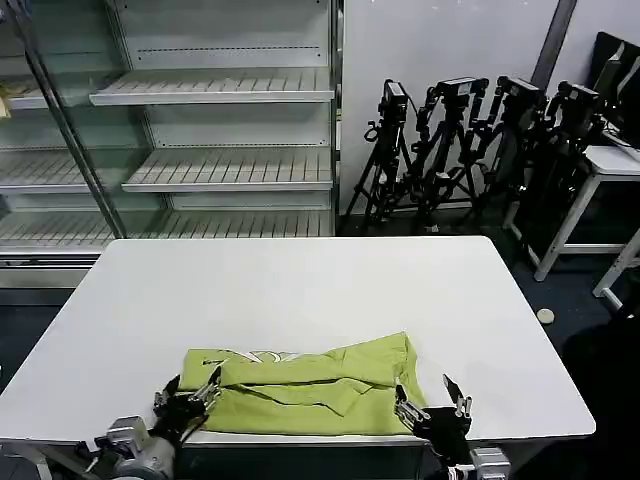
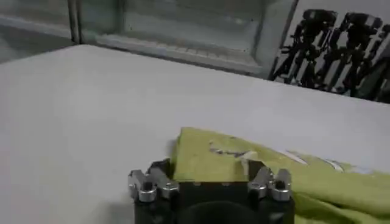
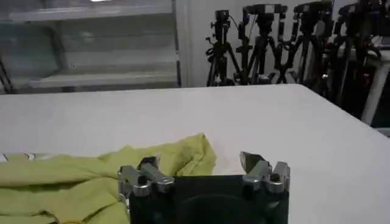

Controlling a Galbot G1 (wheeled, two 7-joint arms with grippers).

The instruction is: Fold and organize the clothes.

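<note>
T-shirt [image 1: 310, 385] lies long-axis left-right along table [image 1: 300, 290] near edge; left hand [image 1: 187, 392] and right hand [image 1: 432, 398] spread apart.

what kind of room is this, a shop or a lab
Most likely a robotics lab or test room: a plain white table, bare retail-style shelves, and a cluster of camera tripods parked against the wall.

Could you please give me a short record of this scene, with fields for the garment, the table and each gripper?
garment: lime T-shirt, folded into a rumpled band, some white print showing
place: near edge of the white table
left gripper: open, at the shirt's left end
right gripper: open, at the shirt's right end
background: empty shelving, tripods
</note>
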